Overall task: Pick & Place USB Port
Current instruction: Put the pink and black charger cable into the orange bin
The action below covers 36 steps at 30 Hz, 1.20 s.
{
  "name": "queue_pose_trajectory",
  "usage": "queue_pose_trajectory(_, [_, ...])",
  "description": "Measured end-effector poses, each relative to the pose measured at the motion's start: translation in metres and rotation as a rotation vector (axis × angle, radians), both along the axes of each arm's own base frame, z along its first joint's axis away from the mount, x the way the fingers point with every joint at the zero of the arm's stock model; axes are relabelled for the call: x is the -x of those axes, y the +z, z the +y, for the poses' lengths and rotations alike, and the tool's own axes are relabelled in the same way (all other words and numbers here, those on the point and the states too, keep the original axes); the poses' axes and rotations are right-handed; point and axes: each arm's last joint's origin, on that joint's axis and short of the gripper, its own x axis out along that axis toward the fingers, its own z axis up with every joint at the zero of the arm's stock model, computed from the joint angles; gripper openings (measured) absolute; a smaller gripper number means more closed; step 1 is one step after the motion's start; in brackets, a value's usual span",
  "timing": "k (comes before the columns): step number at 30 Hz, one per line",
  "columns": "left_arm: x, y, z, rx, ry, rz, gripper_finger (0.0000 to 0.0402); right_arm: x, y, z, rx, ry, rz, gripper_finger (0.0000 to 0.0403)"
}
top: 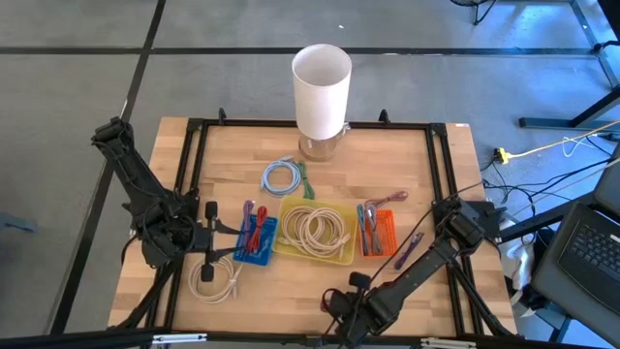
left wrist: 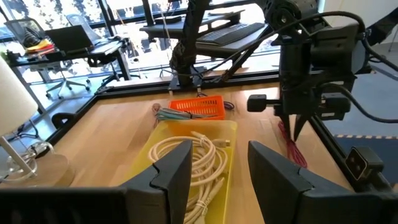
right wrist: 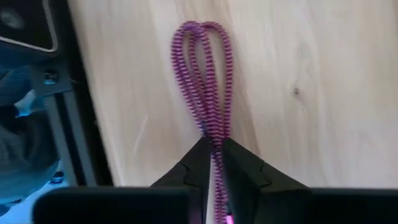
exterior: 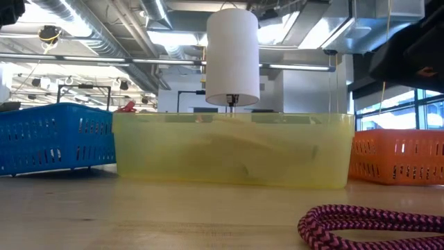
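The purple braided USB cable [top: 407,250] lies folded on the wood near the table's front edge, in front of the yellow bin [top: 385,233]. My right gripper [right wrist: 212,158] points down over it and is shut on its strands; in the left wrist view it shows as the right gripper [left wrist: 295,129] above the cable [left wrist: 291,149]. In the low view the cable [exterior: 374,226] rests on the table. My left gripper [left wrist: 217,183] is open and hovers by the blue bin [top: 254,242], facing the yellow bin [left wrist: 227,134]. My right gripper pinches the purple cable's doubled strands [right wrist: 213,138] between its two fingers, coming from above and pointing down. The fingers lie along the strands. The folded loop end [right wrist: 202,50] stretches out past the fingertips and lies flat on the wood.
The yellow bin [top: 334,254] holds a cream cable coil; the blue and orange bins hold mixed cables. A tall white cylinder on a stand [top: 321,87] is at the far edge. A pale blue coil [top: 281,176], a white coil [top: 215,276] and another purple cable [top: 392,197] lie loose.
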Motion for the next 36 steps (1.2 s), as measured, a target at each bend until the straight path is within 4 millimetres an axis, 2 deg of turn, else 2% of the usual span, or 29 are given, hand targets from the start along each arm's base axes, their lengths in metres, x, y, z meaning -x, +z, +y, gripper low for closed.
queue_pose_trajectory(9, [0.0,0.0,0.0,0.0,-0.001,0.0,0.0148,0.001,-0.001,-0.002,0.012,-0.029,0.013,0.0115])
queue_pose_trajectory(14, [0.0,0.0,0.0,0.0,-0.001,0.0,0.0148,0.002,-0.001,-0.001,-0.011,-0.044,0.026,0.0124])
queue_pose_trajectory(19, [0.0,0.0,0.0,0.0,-0.001,0.0,0.0148,0.001,-0.004,0.0,-0.014,-0.044,0.031,0.0111])
queue_pose_trajectory(23, [0.0,0.0,0.0,0.0,-0.001,0.001,0.0148,0.0,-0.015,0.001,-0.015,-0.039,0.06,0.0093])
queue_pose_trajectory(30, [0.0,0.0,0.0,0.0,-0.002,0.001,0.0148,0.001,-0.021,0.001,-0.002,-0.037,0.086,0.0019])
queue_pose_trajectory(36, [0.0,0.0,0.0,0.0,-0.001,0.001,0.0148,-0.001,-0.016,0.003,-0.002,-0.039,0.087,0.0015])
